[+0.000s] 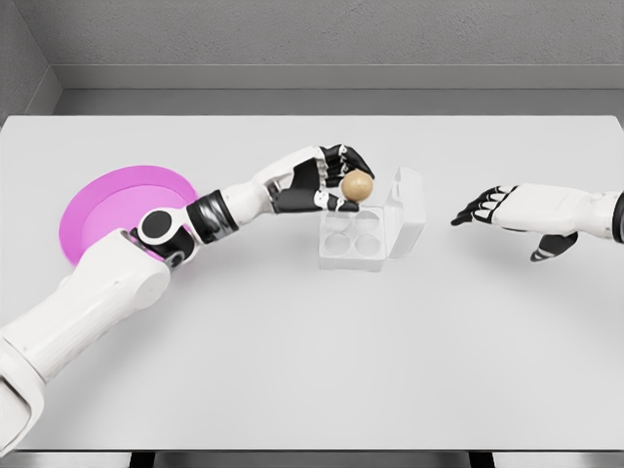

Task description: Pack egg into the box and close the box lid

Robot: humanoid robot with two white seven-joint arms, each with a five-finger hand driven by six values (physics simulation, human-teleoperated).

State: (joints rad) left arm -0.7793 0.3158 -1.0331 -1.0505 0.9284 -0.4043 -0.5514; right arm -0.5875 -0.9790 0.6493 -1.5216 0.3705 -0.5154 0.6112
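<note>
— Tan and round: egg (357, 184), clamped in the dark fingers (341, 159) of the left hand (327, 178). Curled over from above and behind, thumb side underneath.

— And relative to the box (370, 230)?

— Held above the middle of its rear side, at the upper edge of the tray. Clear of the cups, not resting in any of them (four round cups, all showing bare).

— Lid (406, 207)?

— Standing open, hinged along the right side of the tray, tilted up and slightly away. Translucent white, like the tray.

— Further out from the left hand?

— White forearm running down-left to a black joint, then the upper arm leaving at the lower left corner. Behind that elbow, flat on the table (312, 370): magenta round plate (112, 200), partly hidden by the arm.

— Right hand (507, 208)?

— Well apart from the box, out to its right, hovering over the white table. Fingers stretched out and slightly spread, pointing left toward the lid, holding nothing. Thumb hanging below the palm. Arm entering from the right edge.

— Background?

— Grey wall beyond the far table edge.
</note>
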